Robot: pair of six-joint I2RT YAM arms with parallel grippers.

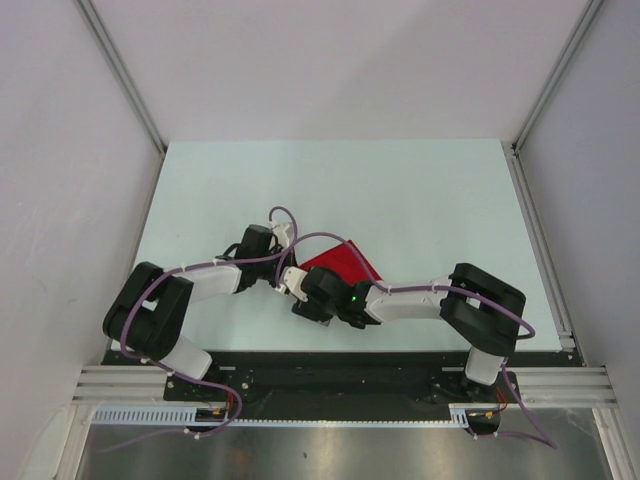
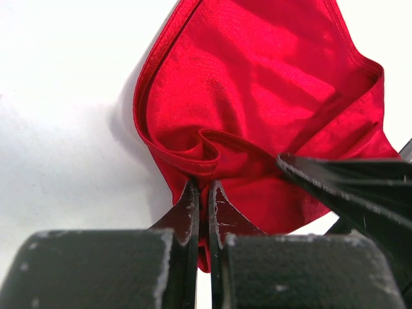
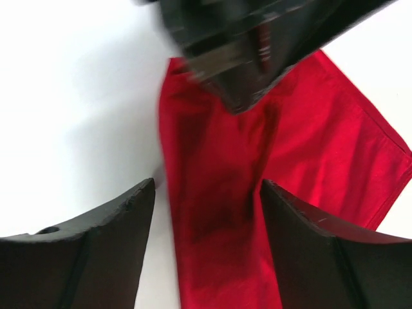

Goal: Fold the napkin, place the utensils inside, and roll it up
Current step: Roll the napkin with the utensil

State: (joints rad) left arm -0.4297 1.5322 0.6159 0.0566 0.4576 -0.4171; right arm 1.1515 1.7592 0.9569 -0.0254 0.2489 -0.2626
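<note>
The red napkin [image 1: 343,263] lies bunched on the white table, mostly under both wrists. In the left wrist view my left gripper [image 2: 205,187] is shut on a folded edge of the napkin [image 2: 257,84] and lifts that edge. In the right wrist view my right gripper [image 3: 207,187] is open, its jaws wide apart, with a strip of the napkin [image 3: 212,212] lying between them on the table. The left gripper's black body [image 3: 244,38] shows blurred at the top of that view. In the top view the two grippers meet at the napkin's near-left corner [image 1: 300,285]. No utensils are in view.
The white table [image 1: 420,200] stretches beyond the napkin to grey side walls and a metal rail [image 1: 540,250] at the right. The arm bases stand on the black strip [image 1: 330,375] at the near edge.
</note>
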